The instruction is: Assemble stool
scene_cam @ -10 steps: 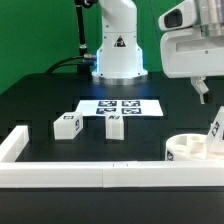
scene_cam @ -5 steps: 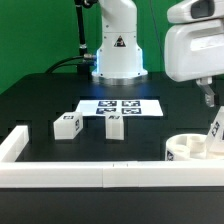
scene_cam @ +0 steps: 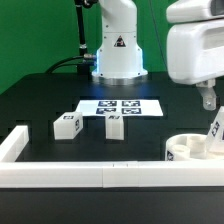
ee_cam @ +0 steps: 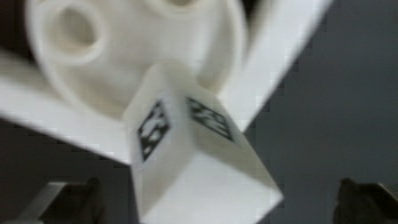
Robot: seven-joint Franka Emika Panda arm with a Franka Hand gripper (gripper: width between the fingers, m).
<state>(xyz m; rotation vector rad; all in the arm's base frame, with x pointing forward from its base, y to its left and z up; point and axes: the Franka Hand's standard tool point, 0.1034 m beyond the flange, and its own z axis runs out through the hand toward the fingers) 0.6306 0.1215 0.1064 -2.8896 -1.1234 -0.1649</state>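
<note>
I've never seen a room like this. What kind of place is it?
Probably a robot lab: a robot arm stands on a black table, a green backdrop hangs behind, and a marker board of square tags lies flat.

No words, numbers or brand legible anywhere. Robot base (scene_cam: 118, 55) wore black triangular warning sign, symbol unreadable. Marker board (scene_cam: 122, 106) showed four square tags. First leg (scene_cam: 68, 124), second leg (scene_cam: 114, 124): tag showing on each. Third leg (ee_cam: 192, 150), wrist view: two tags, blurred.
</note>
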